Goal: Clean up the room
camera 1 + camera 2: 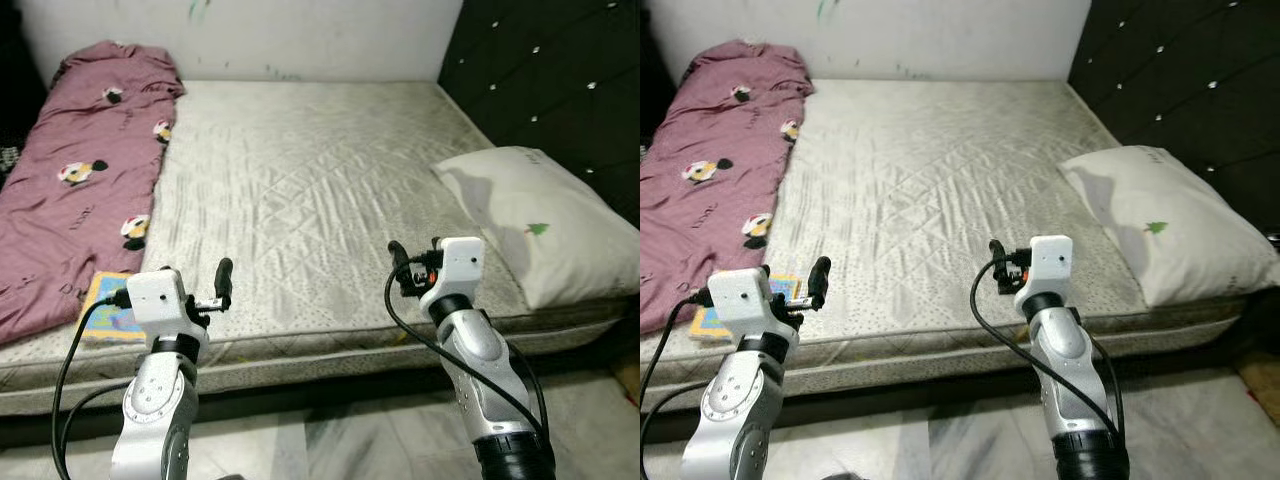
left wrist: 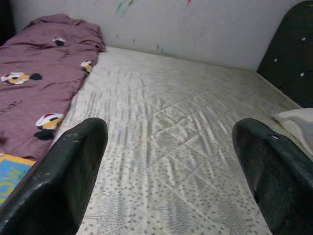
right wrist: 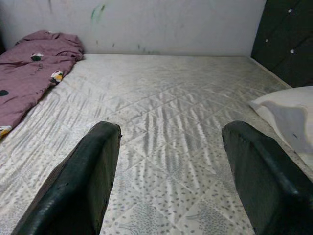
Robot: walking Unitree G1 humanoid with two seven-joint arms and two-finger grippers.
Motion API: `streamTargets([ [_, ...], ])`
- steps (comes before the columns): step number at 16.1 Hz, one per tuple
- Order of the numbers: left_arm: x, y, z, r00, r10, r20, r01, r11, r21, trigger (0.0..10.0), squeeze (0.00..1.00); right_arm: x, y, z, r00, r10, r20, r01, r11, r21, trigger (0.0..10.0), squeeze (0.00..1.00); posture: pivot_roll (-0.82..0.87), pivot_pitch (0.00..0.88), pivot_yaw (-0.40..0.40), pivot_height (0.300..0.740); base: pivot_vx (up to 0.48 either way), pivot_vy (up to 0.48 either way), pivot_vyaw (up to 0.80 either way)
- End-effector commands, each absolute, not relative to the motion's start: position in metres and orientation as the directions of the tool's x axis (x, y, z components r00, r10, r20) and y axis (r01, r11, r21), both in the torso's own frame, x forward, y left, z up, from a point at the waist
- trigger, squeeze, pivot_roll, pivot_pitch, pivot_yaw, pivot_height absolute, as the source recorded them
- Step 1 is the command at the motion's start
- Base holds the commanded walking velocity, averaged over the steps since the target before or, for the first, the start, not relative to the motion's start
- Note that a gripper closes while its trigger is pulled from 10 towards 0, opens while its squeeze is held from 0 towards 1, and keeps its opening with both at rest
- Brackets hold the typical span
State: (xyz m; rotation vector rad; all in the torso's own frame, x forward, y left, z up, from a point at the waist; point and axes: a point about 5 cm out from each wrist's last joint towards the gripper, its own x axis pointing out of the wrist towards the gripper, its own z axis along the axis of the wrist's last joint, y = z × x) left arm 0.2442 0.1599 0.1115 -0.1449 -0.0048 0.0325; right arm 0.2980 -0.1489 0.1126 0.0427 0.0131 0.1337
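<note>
From where I stand at the foot of the bed, the bare quilted mattress (image 1: 300, 190) stretches toward a pale wall, and both of the robot's arms are raised just above its near edge. The left gripper (image 1: 222, 285) hovers over the front left part of the mattress, its black fingers (image 2: 63, 181) spread wide with only mattress between them, holding nothing. The right gripper (image 1: 400, 270) hovers over the front middle of the bed, its fingers (image 3: 83, 181) likewise held well apart and empty. A maroon blanket (image 1: 80, 170) printed with small cartoon figures lies rumpled along the left side of the mattress, bunched up against the wall at the far end; its left edge runs out of the picture, so I cannot tell how far it hangs over. At the near left corner, just beside the blanket's lower end, a flat colourful thing, blue and yellow, that looks like a book (image 1: 105, 305), lies on the mattress, partly hidden behind the left arm; its print is too small to read. A white pillow (image 1: 540, 220) with a tiny green tree mark rests on the right side against the dark tufted headboard (image 1: 560, 70), overhanging the front edge slightly. The marbled floor (image 1: 350, 445) shows below.
</note>
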Motion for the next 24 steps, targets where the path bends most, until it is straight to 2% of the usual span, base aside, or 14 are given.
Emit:
streamTargets([
  [1,0.2440,0.1587,0.1157,0.999,0.022,0.024,-0.019,0.990,-0.143,10.0,0.00,0.2990,-0.1532,0.1143,0.993,0.117,-0.006,-0.116,0.993,0.037,10.0,0.00,-0.03,0.057,-0.039,0.740,0.356,0.000,0.00],
  [15,0.2440,0.1574,0.1158,1.000,0.012,0.027,-0.008,0.989,-0.147,10.0,0.00,0.2993,-0.1539,0.1139,0.993,0.115,-0.007,-0.115,0.993,0.029,10.0,0.00,-0.03,0.052,-0.039,0.740,0.368,0.000,0.00],
  [19,0.2450,0.1568,0.1131,0.999,0.031,0.008,-0.030,0.987,-0.158,10.0,0.00,0.2992,-0.1546,0.1128,0.993,0.114,-0.010,-0.114,0.993,0.027,10.0,0.00,-0.03,0.048,-0.039,0.740,0.000,0.000,0.00],
  [24,0.2441,0.1588,0.1102,0.999,0.044,-0.008,-0.045,0.984,-0.170,10.0,0.00,0.2965,-0.1579,0.1081,0.994,0.102,-0.026,-0.101,0.995,0.024,10.0,0.00,-0.03,0.048,-0.039,0.740,0.000,0.473,0.00],
])
